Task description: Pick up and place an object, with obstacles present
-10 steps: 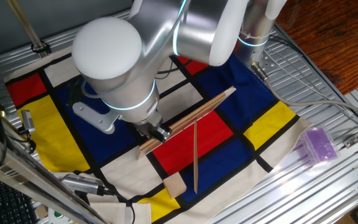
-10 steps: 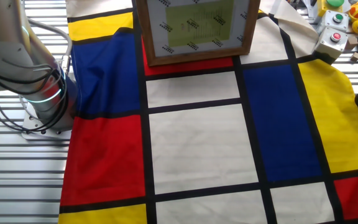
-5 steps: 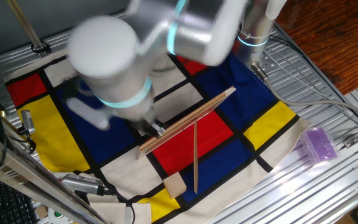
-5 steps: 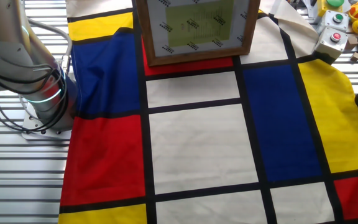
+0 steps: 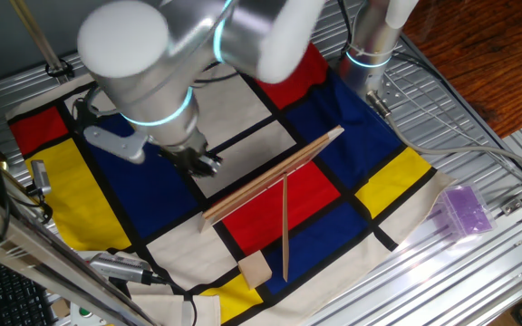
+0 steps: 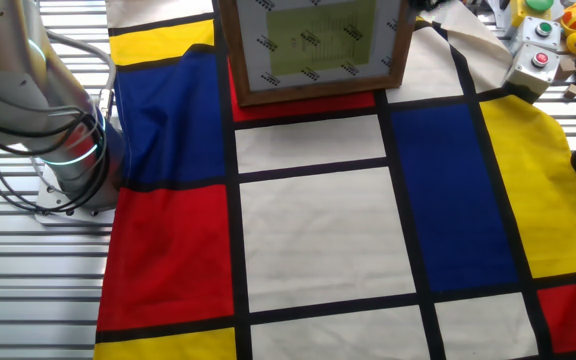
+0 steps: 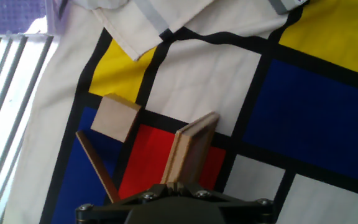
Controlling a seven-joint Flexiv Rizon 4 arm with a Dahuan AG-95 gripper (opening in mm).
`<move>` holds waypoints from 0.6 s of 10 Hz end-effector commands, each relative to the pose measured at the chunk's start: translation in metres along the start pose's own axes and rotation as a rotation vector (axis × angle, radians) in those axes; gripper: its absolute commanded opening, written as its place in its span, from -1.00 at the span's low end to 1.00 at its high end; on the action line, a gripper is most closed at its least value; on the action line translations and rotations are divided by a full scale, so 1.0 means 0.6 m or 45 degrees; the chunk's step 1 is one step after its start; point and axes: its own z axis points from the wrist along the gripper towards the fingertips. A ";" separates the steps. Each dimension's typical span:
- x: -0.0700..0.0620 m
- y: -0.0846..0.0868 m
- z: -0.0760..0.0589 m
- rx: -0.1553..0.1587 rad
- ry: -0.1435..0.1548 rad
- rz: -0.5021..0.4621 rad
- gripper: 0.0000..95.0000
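The small tan wooden block (image 5: 255,269) lies on the cloth near its front edge; in the hand view it (image 7: 115,118) sits on a black line between yellow and blue fields. The wide plank (image 5: 275,177) stands on its edge and runs diagonally over the red field; it also shows in the hand view (image 7: 191,146). The narrow stick (image 5: 285,226) leans from the plank down toward the block. My gripper (image 5: 202,163) hovers just left of the plank's near end, jaws together, holding nothing. The other fixed view shows of these only the plank and my gripper's tip.
A purple translucent box (image 5: 463,210) sits at the cloth's right edge. The wide plank is a wood-framed board (image 6: 313,45) propped up on the cloth. The robot base (image 6: 68,160) stands beside it. A button box (image 6: 538,60) sits on the metal table.
My arm has swung to the left, carrying the gripper away from the plank's near end. Plank, stick and block have not moved.
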 end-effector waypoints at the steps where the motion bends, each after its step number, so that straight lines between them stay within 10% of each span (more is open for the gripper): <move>1: 0.027 -0.030 0.053 0.009 -0.005 -0.019 -1.00; 6: 0.087 -0.026 0.108 -0.005 -0.018 0.076 -1.00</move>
